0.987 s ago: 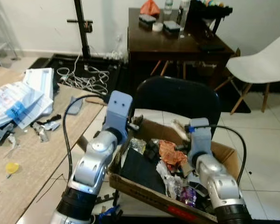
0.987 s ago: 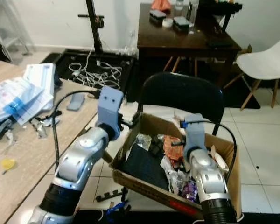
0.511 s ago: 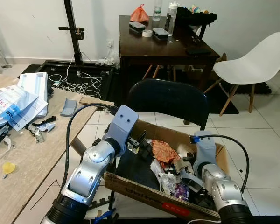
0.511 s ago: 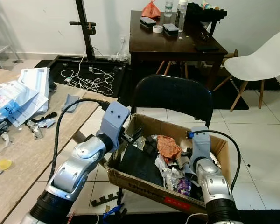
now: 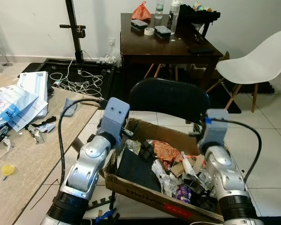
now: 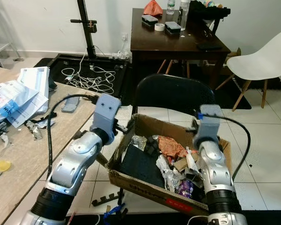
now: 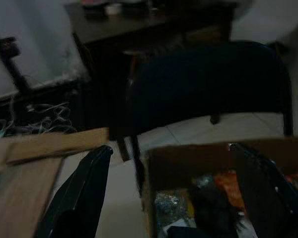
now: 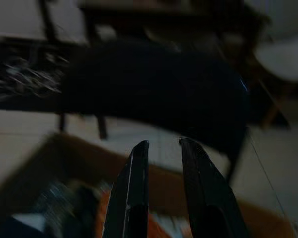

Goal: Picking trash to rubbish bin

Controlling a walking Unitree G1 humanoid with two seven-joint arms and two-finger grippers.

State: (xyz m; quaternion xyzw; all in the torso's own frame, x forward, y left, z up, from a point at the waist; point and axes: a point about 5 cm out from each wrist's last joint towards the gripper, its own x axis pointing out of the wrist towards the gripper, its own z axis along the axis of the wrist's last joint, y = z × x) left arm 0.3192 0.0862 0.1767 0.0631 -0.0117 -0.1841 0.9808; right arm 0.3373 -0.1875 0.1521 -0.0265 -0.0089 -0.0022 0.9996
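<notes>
The left end effector [image 7: 169,193] hangs with its two black fingers [image 7: 77,196] spread wide apart, holding nothing, at the far-left corner of the cardboard box [image 5: 145,187]. The right end effector [image 8: 161,191] is above the far-right part of the box with its fingers [image 8: 131,193] drawn close together, a narrow gap between them and nothing visibly in it.

The box serves as the rubbish bin and sits on the seat of a black chair [image 5: 171,98]. It already holds a heap of trash: an orange crumpled wrapper [image 5: 165,151], a dark flat sheet [image 5: 136,168], bits of foil and plastic film [image 5: 168,180]. More trash lies on the wooden counter [image 5: 33,159] to the robot's left, well apart from both arms: torn scraps [image 5: 37,131], a small yellow piece [image 5: 8,169], and a pile of plastic mailer bags [image 5: 14,103].

By the look of them, those scraps are light, soft and crumpled, so they should squash in a pinch and may slip or flutter; a raised fold or bunched edge is probably the best place to take hold, not a flat face lying against the wood. The mailer bags look slick and floppy, likely to sag when lifted by one corner.

Beyond stand a dark table [image 5: 168,47], a white chair [image 5: 257,65] and tangled cables [image 5: 82,82] on the floor
</notes>
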